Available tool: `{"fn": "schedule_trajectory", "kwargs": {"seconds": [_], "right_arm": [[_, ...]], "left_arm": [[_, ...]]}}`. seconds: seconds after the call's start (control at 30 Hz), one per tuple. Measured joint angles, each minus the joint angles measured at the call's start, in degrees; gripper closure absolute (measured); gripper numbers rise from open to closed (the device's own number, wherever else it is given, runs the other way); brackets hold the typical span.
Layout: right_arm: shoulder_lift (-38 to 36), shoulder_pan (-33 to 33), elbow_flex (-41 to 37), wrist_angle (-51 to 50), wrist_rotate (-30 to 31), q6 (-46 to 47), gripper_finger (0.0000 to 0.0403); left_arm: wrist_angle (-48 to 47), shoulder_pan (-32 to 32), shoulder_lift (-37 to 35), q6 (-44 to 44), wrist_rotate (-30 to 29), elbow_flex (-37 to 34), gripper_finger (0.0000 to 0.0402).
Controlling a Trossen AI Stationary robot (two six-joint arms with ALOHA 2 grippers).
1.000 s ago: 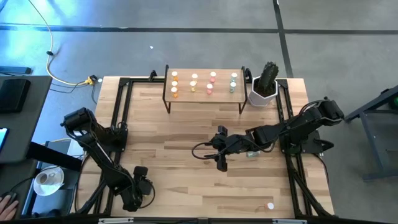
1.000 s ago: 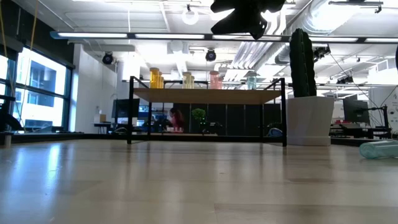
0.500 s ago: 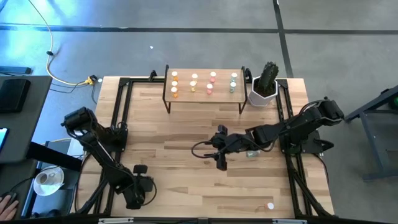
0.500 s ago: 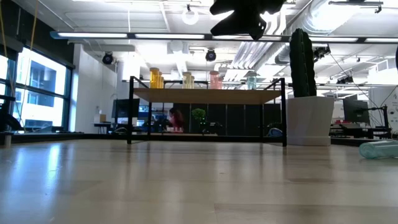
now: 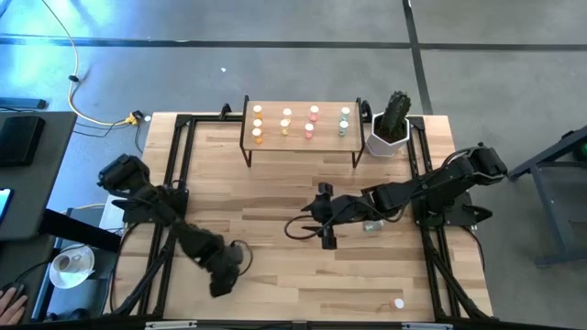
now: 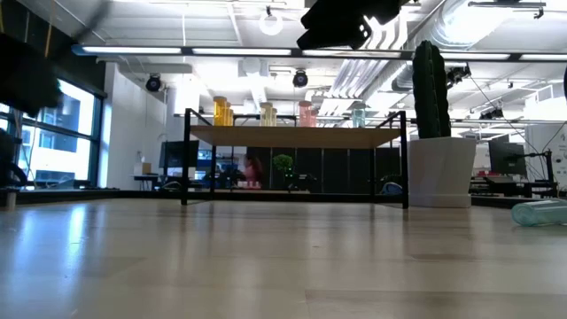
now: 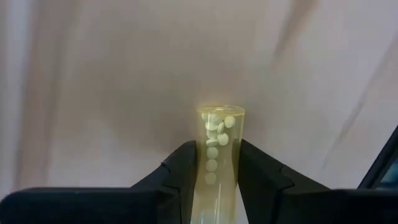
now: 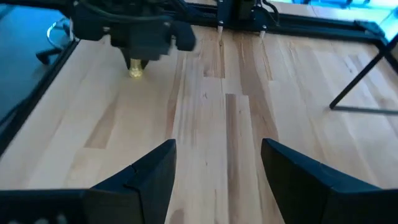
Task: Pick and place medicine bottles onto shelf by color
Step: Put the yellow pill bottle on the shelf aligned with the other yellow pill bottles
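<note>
yellow pill bottle (image 7: 217, 163) sits clamped in your left gripper's (image 5: 223, 275) jaws, above the table's (image 5: 275, 197) near left part. your right gripper (image 8: 214, 165) hovers mid-table, jaws wide, holding nothing. bottles stand on the shelf (image 5: 326, 116).

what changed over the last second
The left end effector swung from the table's near-left corner rightward and a little toward the middle, and it now clamps a yellow bottle. The right end effector stayed open over mid-table. The shelf, its bottles, the cactus pot and the bottle near the front edge did not move.
</note>
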Motion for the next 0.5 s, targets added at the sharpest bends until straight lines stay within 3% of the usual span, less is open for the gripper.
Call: {"fn": "schedule_trajectory", "kwargs": {"seconds": [0.23, 0.5], "right_arm": [[0.0, 0.0, 0.0, -0.9, -0.4, -7.0, 0.0175], [1.3, 0.3, 0.1, -1.0, -6.8, -16.5, 0.0175]], "left_arm": [[4.3, 12.7, 0.2, 4.4, 5.8, -0.1, 0.0312], [16.7, 27.5, 0.2, 5.5, 16.5, -0.1, 0.0312]]}}
